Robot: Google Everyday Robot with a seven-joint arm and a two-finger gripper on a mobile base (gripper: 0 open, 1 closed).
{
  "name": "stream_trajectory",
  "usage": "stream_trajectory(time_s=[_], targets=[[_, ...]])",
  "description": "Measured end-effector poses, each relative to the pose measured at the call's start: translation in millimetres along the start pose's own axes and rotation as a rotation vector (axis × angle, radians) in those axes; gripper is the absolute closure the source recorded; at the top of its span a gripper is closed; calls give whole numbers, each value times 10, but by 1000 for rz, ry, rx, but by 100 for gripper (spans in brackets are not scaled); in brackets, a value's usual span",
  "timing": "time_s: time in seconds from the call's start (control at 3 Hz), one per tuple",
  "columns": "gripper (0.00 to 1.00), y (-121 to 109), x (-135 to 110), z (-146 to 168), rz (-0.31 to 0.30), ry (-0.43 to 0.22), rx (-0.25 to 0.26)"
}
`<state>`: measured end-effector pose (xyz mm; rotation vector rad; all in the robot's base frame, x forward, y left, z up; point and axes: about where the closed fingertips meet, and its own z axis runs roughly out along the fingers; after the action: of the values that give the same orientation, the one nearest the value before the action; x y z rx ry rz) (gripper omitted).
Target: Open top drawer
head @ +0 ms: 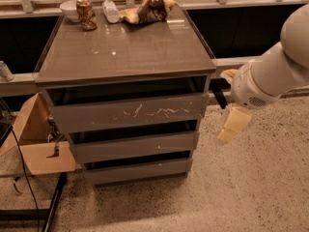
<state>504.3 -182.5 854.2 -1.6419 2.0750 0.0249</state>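
Note:
The top drawer (128, 112) is the tallest grey-brown front of the cabinet, marked by white squiggly scratches, with a dark gap above it under the cabinet top. It sits flush with the two shallower fronts below. My gripper (231, 127) hangs to the right of the cabinet, cream-coloured fingers pointing down, level with the middle drawer and apart from the cabinet's right side. The white arm reaches in from the right edge.
On the cabinet top (125, 47) stand a can (86, 13), a white bowl (70, 8), a plastic bottle (111, 11) and a crumpled bag (147, 9) at the back. An open cardboard box (36, 141) sits left of the cabinet. Speckled floor (241, 187) lies in front.

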Motion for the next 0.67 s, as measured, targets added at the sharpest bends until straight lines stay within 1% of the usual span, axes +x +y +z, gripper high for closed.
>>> stream_trajectory(time_s=[0.33, 0.67], targets=[[0, -42, 14, 307, -1, -15, -14], [0, -100, 63, 600, 16, -16, -35]])
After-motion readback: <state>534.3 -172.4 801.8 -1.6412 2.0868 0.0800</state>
